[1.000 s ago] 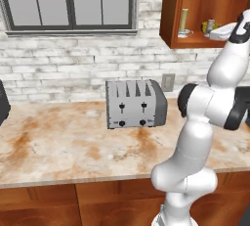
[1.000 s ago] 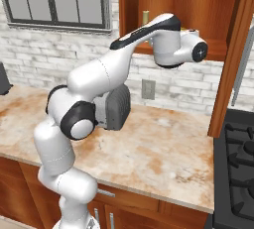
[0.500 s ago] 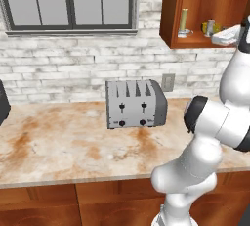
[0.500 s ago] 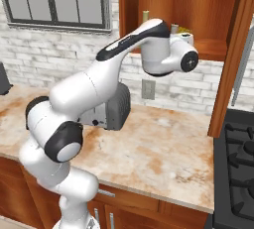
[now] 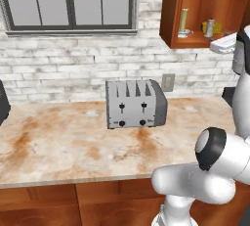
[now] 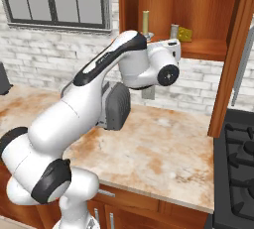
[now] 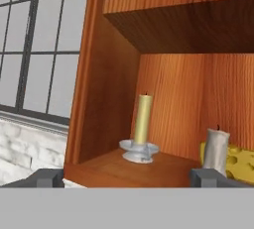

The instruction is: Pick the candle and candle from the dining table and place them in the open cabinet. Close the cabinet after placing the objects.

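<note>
Before the cabinet (image 7: 119, 69): gripper (image 7: 126, 177) spread wide, holding nothing, facing the bottom shelf. On that shelf: taper (image 7: 143, 120) upright in its silver dish; grey candle (image 7: 217, 151) well to its right, just beside a cheese wedge (image 7: 237, 162). Below, toaster (image 5: 135, 103) on the stone counter (image 5: 73, 144).

White brick wall (image 5: 73, 73), dark-framed window (image 5: 68, 2) (four panes across), black stove (image 6: 238, 158) at right.
</note>
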Controlling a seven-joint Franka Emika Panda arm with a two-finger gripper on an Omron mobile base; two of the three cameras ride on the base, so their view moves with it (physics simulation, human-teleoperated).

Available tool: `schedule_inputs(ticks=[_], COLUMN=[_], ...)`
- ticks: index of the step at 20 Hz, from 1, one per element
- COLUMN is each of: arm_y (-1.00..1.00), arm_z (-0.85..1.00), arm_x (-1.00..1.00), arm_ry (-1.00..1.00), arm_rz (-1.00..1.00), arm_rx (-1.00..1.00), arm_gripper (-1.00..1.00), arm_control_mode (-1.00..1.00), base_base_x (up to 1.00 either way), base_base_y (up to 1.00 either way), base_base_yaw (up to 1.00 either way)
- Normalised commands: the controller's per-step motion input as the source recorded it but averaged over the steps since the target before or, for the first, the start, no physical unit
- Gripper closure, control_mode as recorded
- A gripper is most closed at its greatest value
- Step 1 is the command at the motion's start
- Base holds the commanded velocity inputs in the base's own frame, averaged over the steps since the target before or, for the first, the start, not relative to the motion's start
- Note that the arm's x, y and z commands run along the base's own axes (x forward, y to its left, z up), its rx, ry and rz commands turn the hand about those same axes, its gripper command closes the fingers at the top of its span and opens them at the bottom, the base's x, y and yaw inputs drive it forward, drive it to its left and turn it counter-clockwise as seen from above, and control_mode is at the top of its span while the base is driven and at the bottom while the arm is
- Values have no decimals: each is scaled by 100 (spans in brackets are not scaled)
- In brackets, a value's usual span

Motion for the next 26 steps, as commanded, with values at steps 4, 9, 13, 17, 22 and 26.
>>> schedule_inputs(ticks=[4, 9, 13, 17, 22, 26], arm_y=[15, 0, -1, -9, -18, -23], arm_z=[-4, -16, -25, -24, -29, -50], arm_x=[-53, -44, -24, -24, -19, -2], arm_ry=[-1, -1, -3, -10, -14, -13], arm_rz=[-4, 0, 0, 0, 1, 5], arm_rx=[0, 0, 0, 0, 0, 0], arm_gripper=[-100, -100, -100, -100, -100, -100], arm_control_mode=[-100, -100, -100, -100, -100, -100], base_base_x=[0, 0, 0, 0, 0, 0], base_base_y=[0, 0, 0, 0, 0, 0], base_base_yaw=[0, 0, 0, 0, 0, 0])
